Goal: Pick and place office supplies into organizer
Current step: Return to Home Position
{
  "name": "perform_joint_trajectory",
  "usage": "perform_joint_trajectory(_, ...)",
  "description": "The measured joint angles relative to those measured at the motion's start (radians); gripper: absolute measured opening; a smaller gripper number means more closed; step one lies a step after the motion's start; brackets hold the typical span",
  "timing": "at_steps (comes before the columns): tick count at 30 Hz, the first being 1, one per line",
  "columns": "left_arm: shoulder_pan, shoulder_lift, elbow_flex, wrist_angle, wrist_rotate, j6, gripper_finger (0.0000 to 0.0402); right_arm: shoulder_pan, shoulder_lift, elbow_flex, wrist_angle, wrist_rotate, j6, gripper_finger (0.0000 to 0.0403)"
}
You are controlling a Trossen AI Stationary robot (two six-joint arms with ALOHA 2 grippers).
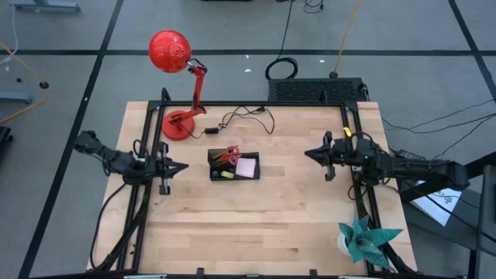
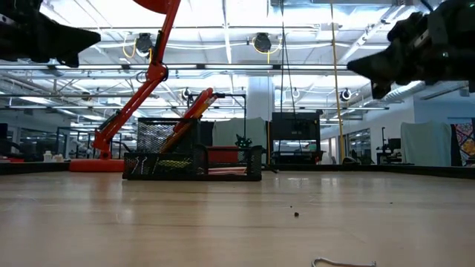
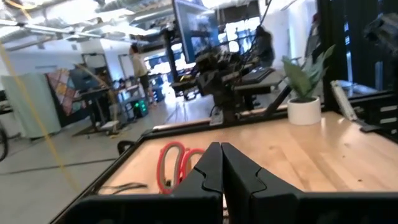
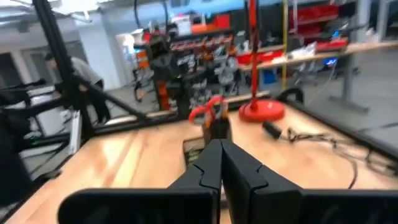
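The black organizer (image 1: 233,164) stands at the table's middle, also in the low view (image 2: 193,162) and in the right wrist view (image 4: 208,140). The red-handled scissors (image 1: 229,153) stand tilted in its taller compartment, handles up (image 3: 174,163). The pale pink sticky-note pad (image 1: 247,166) and a small yellow-green piece (image 1: 226,175) lie in its low section. An orange pencil (image 2: 194,115) leans out of the tall compartment. My left gripper (image 1: 184,166) hovers shut to the organizer's left (image 3: 221,171). My right gripper (image 1: 308,153) hovers shut to its right (image 4: 221,163). Both hang well above the tabletop (image 2: 95,35) (image 2: 352,68).
The red desk lamp (image 1: 180,124) stands at the far left with its cable (image 1: 244,118) trailing across the far side. The teal paper plant (image 1: 364,240) sits at the near right corner. A black box with cables (image 1: 318,89) lies beyond the far edge. A small bent wire (image 2: 343,262) lies near the near edge.
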Motion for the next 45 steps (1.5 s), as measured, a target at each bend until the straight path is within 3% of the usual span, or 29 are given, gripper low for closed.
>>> perform_joint_trajectory(6, -0.149, 0.001, 0.0, -0.003, -0.196, 0.021, 0.0001, 0.165, -0.01, 0.001, -0.014, 0.236, -0.068, 0.0)
perform_joint_trajectory(12, -0.276, 0.001, 0.0, -0.002, -0.36, 0.097, 0.0, 0.342, -0.01, 0.001, 0.001, 0.358, -0.171, 0.0)
perform_joint_trajectory(16, -0.259, 0.001, 0.0, 0.092, -0.223, 0.248, 0.0, 0.377, -0.01, 0.003, 0.013, 0.378, -0.254, 0.0)
perform_joint_trajectory(21, -0.137, 0.0, 0.002, 0.115, -0.098, 0.308, 0.0, 0.293, -0.01, 0.003, 0.029, 0.217, -0.271, 0.0)
perform_joint_trajectory(26, 0.037, 0.001, 0.002, 0.01, 0.103, 0.19, 0.0, 0.163, -0.01, 0.003, 0.038, 0.044, -0.201, 0.0)
perform_joint_trajectory(29, 0.131, 0.001, 0.002, -0.032, 0.161, 0.128, 0.0, 0.099, -0.01, -0.012, 0.056, -0.027, -0.166, 0.0)
perform_joint_trajectory(37, 0.324, 0.0, 0.002, -0.141, 0.283, -0.113, 0.0, -0.009, -0.021, -0.028, 0.021, -0.062, -0.061, 0.0)
perform_joint_trajectory(45, 0.344, 0.001, 0.002, -0.145, 0.312, -0.174, 0.0001, 0.004, -0.053, -0.031, 0.0, -0.033, -0.016, 0.0)
